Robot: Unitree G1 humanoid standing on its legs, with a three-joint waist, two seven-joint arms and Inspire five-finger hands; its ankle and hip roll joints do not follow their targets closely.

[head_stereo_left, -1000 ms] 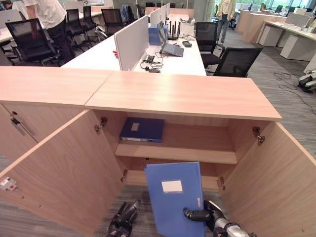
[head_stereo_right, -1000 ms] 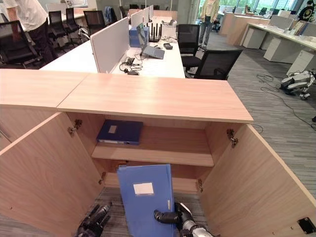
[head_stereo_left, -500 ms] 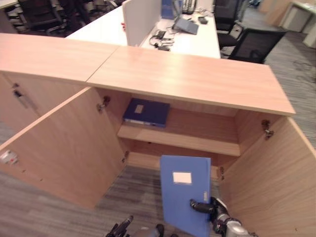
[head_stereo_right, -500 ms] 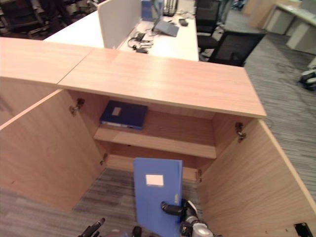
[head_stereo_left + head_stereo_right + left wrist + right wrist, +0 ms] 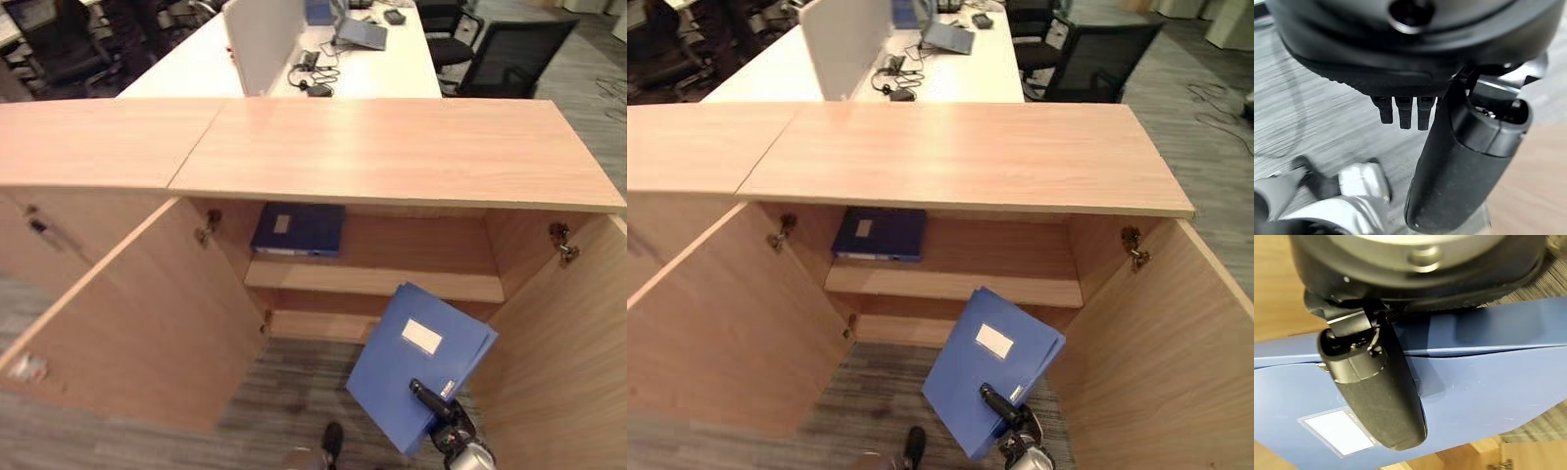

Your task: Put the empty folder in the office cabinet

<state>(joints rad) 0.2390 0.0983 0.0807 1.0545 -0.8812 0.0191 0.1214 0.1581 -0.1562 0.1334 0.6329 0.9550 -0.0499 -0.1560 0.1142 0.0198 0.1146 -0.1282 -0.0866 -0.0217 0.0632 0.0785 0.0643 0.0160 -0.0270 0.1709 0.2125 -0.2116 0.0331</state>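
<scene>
Wooden office cabinet (image 5: 392,157) stands with both doors open, a dark blue binder (image 5: 297,229) lying on its upper shelf (image 5: 411,279), and I hold the blue folder (image 5: 416,362) tilted in front of the lower opening. My right hand (image 5: 436,406) pinches its lower edge, thumb on the cover. Empty, it looks light but slippery and somewhat bendy, so I would keep hold near the stiff spine; my left hand (image 5: 1415,112) hangs relaxed, holding nothing.

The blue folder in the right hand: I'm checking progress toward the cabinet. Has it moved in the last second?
Yes. The blue folder in the right hand has tilted over and swung right, from before the cabinet's middle toward its right door.
</scene>
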